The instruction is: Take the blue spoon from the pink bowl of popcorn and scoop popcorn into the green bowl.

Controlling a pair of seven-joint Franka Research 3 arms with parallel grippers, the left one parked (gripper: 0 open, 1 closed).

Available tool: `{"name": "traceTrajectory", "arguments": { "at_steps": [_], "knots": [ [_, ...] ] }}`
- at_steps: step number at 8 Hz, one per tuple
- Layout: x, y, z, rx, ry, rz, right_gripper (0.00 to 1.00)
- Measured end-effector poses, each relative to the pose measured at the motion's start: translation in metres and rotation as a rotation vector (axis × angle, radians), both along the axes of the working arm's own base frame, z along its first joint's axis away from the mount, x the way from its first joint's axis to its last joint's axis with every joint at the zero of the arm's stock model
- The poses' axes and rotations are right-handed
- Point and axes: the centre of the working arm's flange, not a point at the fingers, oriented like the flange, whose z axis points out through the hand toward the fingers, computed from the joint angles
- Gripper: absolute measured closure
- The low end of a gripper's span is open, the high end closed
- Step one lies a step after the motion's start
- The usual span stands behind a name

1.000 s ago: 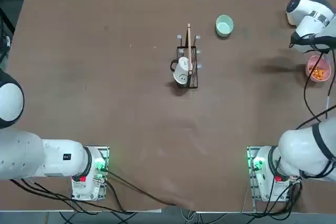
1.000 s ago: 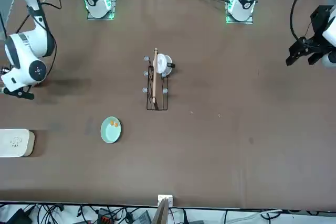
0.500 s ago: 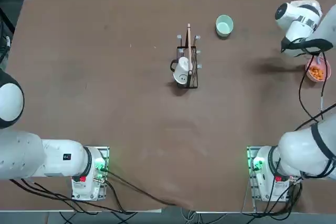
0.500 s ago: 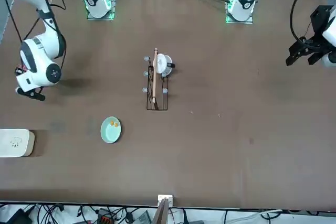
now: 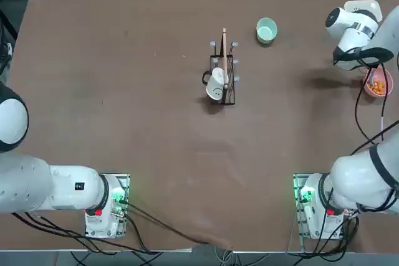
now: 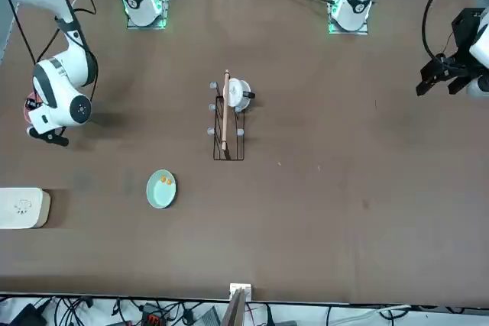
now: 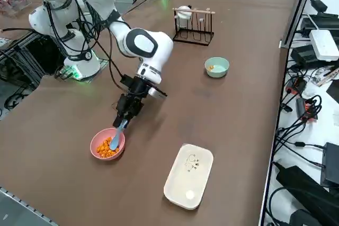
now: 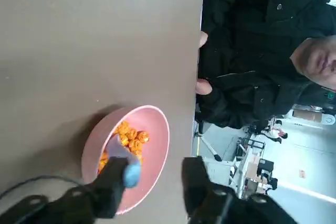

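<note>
Top view: a wide brown worktop (image 5: 124,91) fills the picture, with cables along its far edge. A wire rack (image 5: 224,79) carrying a white smiley mug (image 5: 215,85) stands near the middle. The green bowl (image 5: 266,30) sits beyond it toward the right. At the right edge the pink bowl (image 5: 378,83) of orange popcorn (image 5: 376,85) lies partly under the right arm.

Front view: the green bowl (image 6: 161,188) holds a few orange bits. A cream rounded-square box (image 6: 23,208) rests at the left edge. The right arm's wrist hangs over the left side of the worktop.

Right side view: the right tool (image 7: 123,121) reaches down to the pink bowl (image 7: 107,144) and is letting go of the handle of the blue spoon (image 7: 117,134), whose scoop rests in the popcorn (image 7: 107,147). The cream box (image 7: 188,175) lies near the bowl; the green bowl (image 7: 216,66) is well apart. Cables and equipment line the floor beside the worktop.

Right wrist view: the spoon (image 8: 124,158) lies against one finger (image 8: 107,184), its scoop in the popcorn (image 8: 128,137). A person in dark clothing (image 8: 252,61) sits just past the worktop's edge.
</note>
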Motion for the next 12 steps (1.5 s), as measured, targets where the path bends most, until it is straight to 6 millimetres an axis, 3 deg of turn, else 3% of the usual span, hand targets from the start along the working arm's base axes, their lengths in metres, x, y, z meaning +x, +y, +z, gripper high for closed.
{"name": "traceTrajectory", "arguments": {
  "at_steps": [1,2,6,8,10,12],
  "knots": [
    [0.003,0.002,0.007,0.027,-0.023,-0.040,0.13],
    [0.011,0.008,0.023,0.090,-0.043,-0.096,0.00],
    [0.055,0.035,0.144,0.510,-0.051,-0.351,0.00],
    [0.071,0.050,0.195,0.750,-0.046,-0.397,0.00],
    [0.082,0.072,0.254,0.976,-0.075,-0.388,0.00],
    [0.076,0.109,0.335,1.076,-0.099,-0.300,0.00]
  ]
}}
